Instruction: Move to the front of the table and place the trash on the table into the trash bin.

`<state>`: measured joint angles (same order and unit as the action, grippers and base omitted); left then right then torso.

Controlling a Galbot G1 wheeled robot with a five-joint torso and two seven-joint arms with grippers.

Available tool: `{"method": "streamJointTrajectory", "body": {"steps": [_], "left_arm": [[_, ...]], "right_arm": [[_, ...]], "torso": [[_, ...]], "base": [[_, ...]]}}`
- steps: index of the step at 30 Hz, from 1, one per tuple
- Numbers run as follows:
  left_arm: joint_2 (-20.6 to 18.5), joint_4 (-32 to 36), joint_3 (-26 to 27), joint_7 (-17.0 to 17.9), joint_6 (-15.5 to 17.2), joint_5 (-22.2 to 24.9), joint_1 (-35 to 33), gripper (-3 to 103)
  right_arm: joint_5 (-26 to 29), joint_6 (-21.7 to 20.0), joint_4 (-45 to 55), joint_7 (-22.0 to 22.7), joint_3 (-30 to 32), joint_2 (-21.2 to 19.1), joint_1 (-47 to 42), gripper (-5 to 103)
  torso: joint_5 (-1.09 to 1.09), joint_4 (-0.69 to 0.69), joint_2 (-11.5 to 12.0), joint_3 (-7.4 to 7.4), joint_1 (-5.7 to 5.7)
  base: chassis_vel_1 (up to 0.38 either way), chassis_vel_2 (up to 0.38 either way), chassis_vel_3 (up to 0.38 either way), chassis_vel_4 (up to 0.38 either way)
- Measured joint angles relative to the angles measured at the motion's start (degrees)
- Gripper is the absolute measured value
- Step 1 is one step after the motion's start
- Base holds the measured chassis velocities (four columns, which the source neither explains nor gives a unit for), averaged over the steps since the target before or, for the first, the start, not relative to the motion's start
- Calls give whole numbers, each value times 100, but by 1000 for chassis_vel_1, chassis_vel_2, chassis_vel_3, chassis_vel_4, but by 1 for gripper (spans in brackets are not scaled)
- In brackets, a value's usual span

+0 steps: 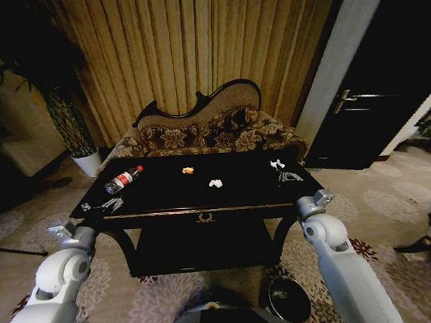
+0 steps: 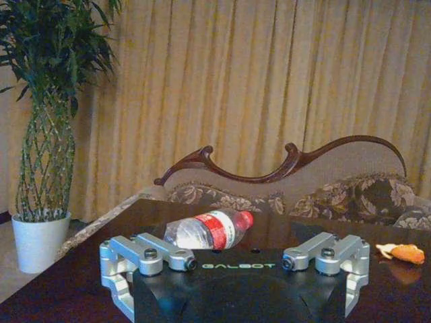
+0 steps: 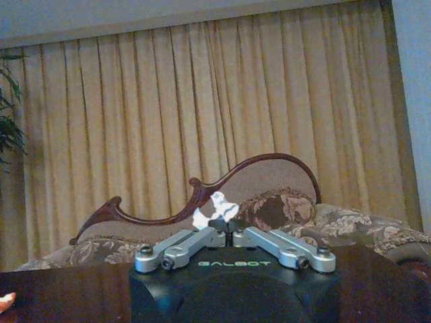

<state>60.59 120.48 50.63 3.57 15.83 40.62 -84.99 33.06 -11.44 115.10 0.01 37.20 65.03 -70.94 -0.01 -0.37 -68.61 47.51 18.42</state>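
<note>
Counter (image 1: 203,204): low glossy black, gold trim, gold ornament at front centre, lower shelf beneath; floral sofa (image 1: 214,129) behind its far edge

Bottle (image 1: 123,179): clear plastic, red label and cap, lying on its side near the far left corner of the counter

Orange-yellow scrap (image 1: 188,170): on the counter near the far edge, left of centre

White crumpled scrap (image 1: 215,183): on the counter near its middle, apart from the orange one

Second white crumpled scrap (image 1: 276,163): pinched in the right claw (image 1: 279,170), whose fingers meet on it above the counter's right edge

Left claw (image 1: 104,205): fingers spread wide, holding nothing, above the front left corner, bottle just beyond it

Trash bin (image 1: 290,298): black, cylindrical, on the carpet in front of the counter's right front corner, beside the right arm

Plant pot (image 1: 88,163): white, on the floor beyond the counter's left edge
</note>
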Motion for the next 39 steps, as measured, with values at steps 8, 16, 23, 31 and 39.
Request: {"method": "streamJointTrajectory", "body": {"steps": [8, 16, 23, 31, 39], "left_arm": [[-22, -44, 43, -35, -23, 10, -19, 100], [-35, -106, 38, -34, -96, 10, -5, 100], [-8, -118, 13, -37, -104, 10, -1, 100], [13, -130, 0, -49, -111, 8, -1, 100], [20, -134, -3, -67, -120, 6, -7, 100]], "right_arm": [[-61, 2, 9, 0, -20, 50, -51, 1], [-88, 33, -11, -1, -21, 55, -76, 1], [-126, 58, -49, -1, -22, 105, -96, 1], [-194, 69, -101, -1, -23, 131, -124, 1], [-215, 116, -149, -1, 11, 163, -162, 1]], "torso": [[0, 0, 0, 1, 2], [0, 0, 0, 0, 1], [0, 0, -1, 0, -2], [0, 0, 0, 0, -1], [0, 0, 0, 0, 0]], "base": [[0, 0, 0, 0], [92, -89, -80, 86], [150, -145, -130, 139], [115, -107, -105, 113], [104, -111, -105, 108]]}}
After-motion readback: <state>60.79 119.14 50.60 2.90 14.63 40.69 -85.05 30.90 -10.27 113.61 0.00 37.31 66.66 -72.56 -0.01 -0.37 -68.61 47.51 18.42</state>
